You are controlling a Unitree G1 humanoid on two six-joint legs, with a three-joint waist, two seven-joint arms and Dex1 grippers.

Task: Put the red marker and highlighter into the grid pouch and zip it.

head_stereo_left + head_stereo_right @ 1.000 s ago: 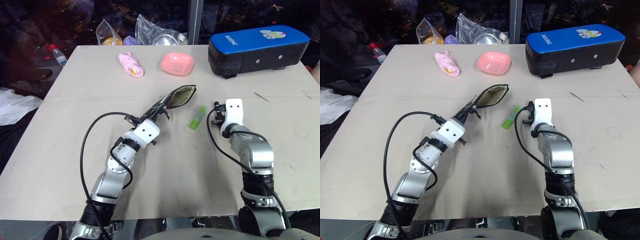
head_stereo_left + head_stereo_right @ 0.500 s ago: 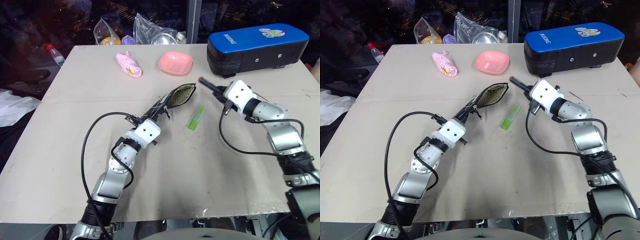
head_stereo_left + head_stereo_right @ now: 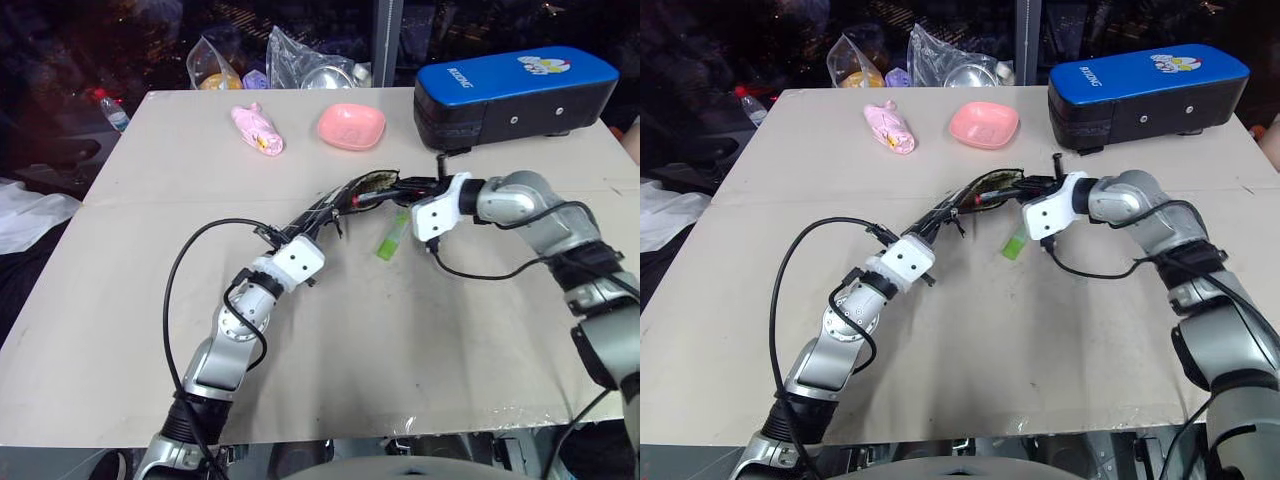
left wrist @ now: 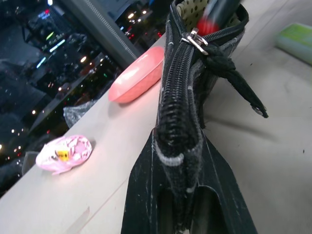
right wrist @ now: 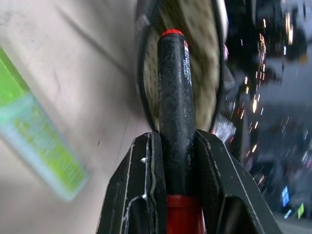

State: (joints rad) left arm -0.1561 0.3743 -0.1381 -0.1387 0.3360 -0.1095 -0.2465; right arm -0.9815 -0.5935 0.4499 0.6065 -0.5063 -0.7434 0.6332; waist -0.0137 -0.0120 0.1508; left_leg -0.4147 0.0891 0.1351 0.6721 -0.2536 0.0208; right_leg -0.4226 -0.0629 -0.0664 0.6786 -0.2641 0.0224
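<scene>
pouch [image 4: 183, 122]: woven black cloth, dotted lining, metal zipper pull | marker [image 5: 175, 107]: scuffed matt black plastic barrel | highlighter [image 3: 393, 236]: smooth green plastic | bowl [image 3: 351, 126]: glossy pink plastic | table [image 3: 330, 340]: matt beige board | case [image 3: 515, 85]: glossy blue top

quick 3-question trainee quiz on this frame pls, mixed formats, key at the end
1. True or false: the right gripper is shut on the red marker, whose tip is at the open mouth of the grid pouch.
2. Where is the highlighter?
A. inside the pouch
B. lying on the table beside the pouch
C. in the pink bowl
3. Fill in: the left gripper holds the pouch by its ___ edge.

Key
1. true
2. B
3. zipper
</scene>
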